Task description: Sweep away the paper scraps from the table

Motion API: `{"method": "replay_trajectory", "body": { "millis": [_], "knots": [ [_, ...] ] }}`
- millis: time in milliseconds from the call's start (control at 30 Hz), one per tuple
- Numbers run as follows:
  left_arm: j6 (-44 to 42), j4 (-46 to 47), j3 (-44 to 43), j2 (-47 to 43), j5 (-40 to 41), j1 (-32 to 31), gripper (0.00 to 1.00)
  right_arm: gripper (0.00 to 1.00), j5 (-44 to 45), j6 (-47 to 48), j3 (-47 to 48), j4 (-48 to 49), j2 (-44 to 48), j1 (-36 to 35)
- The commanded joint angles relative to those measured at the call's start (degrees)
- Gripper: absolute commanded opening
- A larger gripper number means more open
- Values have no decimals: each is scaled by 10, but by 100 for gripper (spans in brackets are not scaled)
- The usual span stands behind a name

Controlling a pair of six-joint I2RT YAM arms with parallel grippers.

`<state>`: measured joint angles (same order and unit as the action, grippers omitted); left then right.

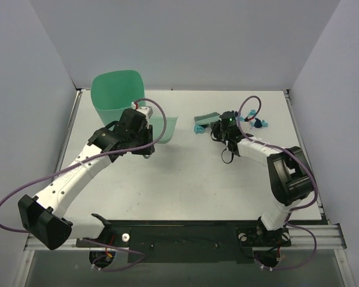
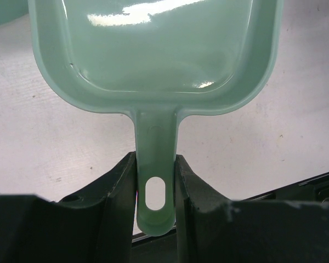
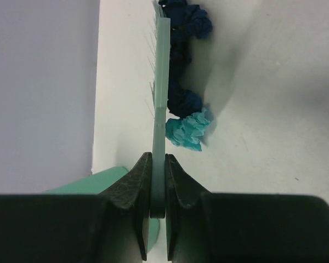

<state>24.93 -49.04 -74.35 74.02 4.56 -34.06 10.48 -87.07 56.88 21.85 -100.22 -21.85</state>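
Since paper scraps [image 3: 187, 129] lie just beyond the right fingers [image 3: 132, 189] clamping the brush [image 3: 160, 71], the left fingers [image 2: 118, 192], gripping the dustpan handle [image 2: 155, 142], should press its lip down.

The dustpan [image 2: 153, 49] was smooth, glossy mint-green plastic that threw bright glints off its tray. The desk [image 2: 44, 142] under it looked matt white with a faint speckled grain. The left jaws were dull black plastic, slightly rough at the edges. The brush [image 3: 160, 71] had a matt pale-green plastic back and fine, thin bristles. The paper scraps [image 3: 189, 129] were crumpled, wrinkled paper with no shine, navy and turquoise. The bin [image 1: 115, 95] looked like smooth green plastic.
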Motion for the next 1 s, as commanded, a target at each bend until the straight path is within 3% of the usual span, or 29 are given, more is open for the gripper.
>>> {"method": "replay_trajectory", "body": {
  "millis": [0,233,400,633,967],
  "knots": [
    [-15,21,1,10,5,-7,0,0,27,-8,-76,-2,68,-21],
    [-20,26,8,30,7,-18,0,0,45,6,-209,9,172,-81],
    [-29,30,18,48,10,-32,0,0,80,56,-229,-45,260,-137],
    [-35,25,28,68,19,-45,0,0,96,202,-132,-159,318,-115],
    [-58,-4,52,99,48,-87,0,0,-121,449,68,-316,254,17]
  ]
}}
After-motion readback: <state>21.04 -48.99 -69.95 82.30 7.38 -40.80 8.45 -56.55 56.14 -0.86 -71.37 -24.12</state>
